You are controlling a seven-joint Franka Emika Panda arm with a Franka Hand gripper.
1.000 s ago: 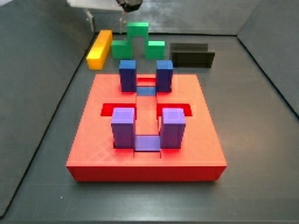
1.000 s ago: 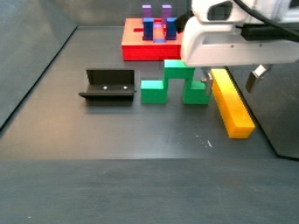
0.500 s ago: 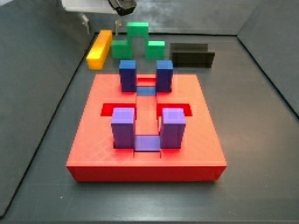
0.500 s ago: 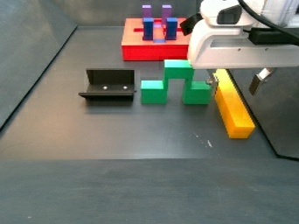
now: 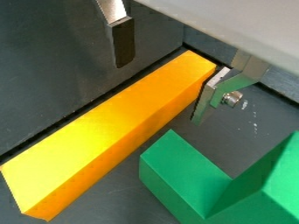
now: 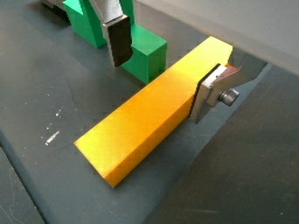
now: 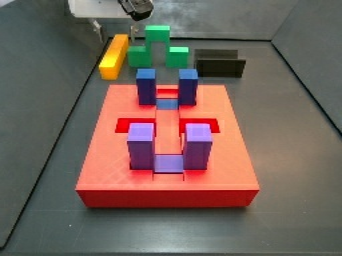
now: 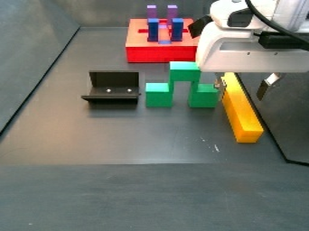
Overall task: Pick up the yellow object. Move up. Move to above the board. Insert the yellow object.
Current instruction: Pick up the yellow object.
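We see the yellow object (image 8: pixel 240 109) as a long, straight bar of yellow-orange colour, rectangular in section, smooth and plain on every face that shows. In a side view it lies flat on the dark surface (image 8: pixel 121 144) at the right of the frame, running from beside the green stepped block (image 8: pixel 186 86) toward the lower right. In a side view (image 7: pixel 114 55) it sits at the upper left, behind the board (image 7: pixel 167 160) and well apart from it.

The end effector (image 5: pixel 176 66) is spread open astride the bar, with one silver finger (image 5: pixel 121 35) on one long side and the other on the opposite side. In both wrist views the fingers stand on either flank of the bar near one end; we cannot tell whether the pads touch it. In a side view the white body of the end effector (image 8: pixel 241 50) hangs over the far end of the bar.

The board is a flat red square slab. Its recessed slots hold upright blocks: two blue blocks (image 7: pixel 167 85) near its far edge and two purple blocks (image 7: pixel 170 145) nearer the front, all sticking up out of it.

A black bar (image 7: pixel 221 62) lies behind the board at the upper right, and the fixture (image 8: pixel 111 88) stands right of the green block.
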